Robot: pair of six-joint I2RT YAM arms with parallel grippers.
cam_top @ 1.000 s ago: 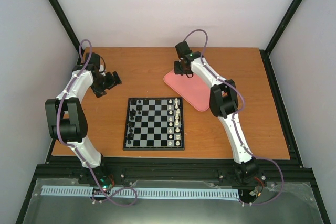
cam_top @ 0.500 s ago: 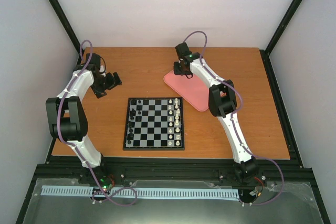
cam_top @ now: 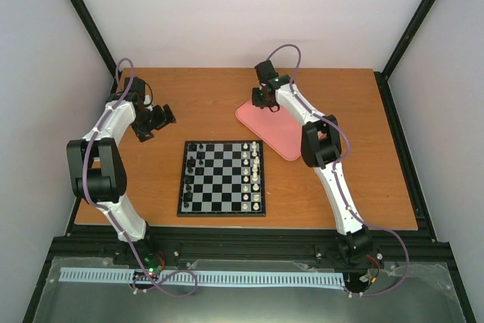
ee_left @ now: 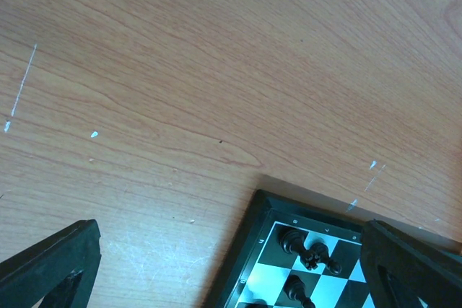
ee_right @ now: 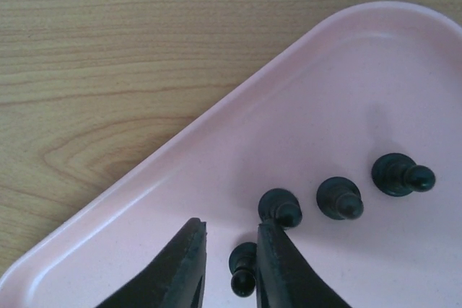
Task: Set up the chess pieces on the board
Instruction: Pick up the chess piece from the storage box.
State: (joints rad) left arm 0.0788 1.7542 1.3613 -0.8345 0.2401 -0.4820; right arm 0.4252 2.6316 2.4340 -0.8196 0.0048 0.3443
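I read the left pincer (cam_top: pixel 156 120) as spread fully wide, hovering over bare desk (cam_top: pixel 212 104) just off the far-left corner of the board (cam_top: pixel 221 179). The board lies mid-desk, with black chess pieces (cam_top: pixel 191 168) along its left edge and white pieces (cam_top: pixel 255 175) along its right. The right pincer (ee_right: pixel 231 225) hangs over the far corner of the pink tray (ee_right: pixel 346 70). Its jaws are narrowly parted with one black piece (ee_right: pixel 243 268) between them, not clamped. Three more black pieces (ee_right: pixel 339 198) rest just to the right.
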